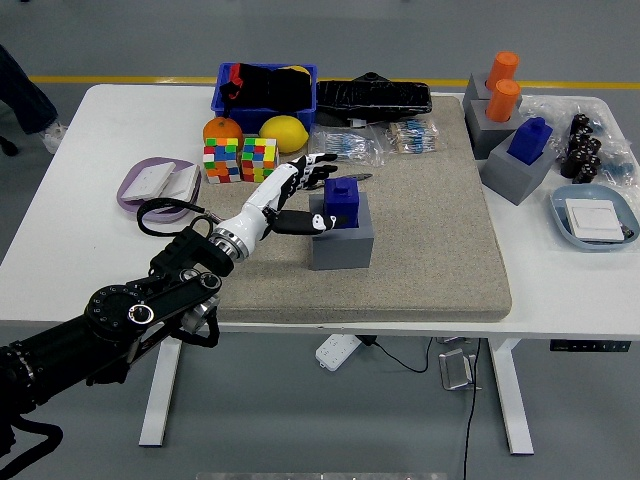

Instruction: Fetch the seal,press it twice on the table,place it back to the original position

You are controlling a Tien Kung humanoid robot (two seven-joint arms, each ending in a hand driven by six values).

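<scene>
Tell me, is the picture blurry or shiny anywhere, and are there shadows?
Head view: sharp all over, with soft, even light; the blue seal on its gray block and the left hand reaching for it look crisp, and only faint shadows lie on the beige mat. The black plastic tray at the back shows small glints.

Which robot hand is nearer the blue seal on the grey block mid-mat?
Left. The left robot hand is right beside the blue seal, fingers open around its left side. The right one isn't in view.
</scene>
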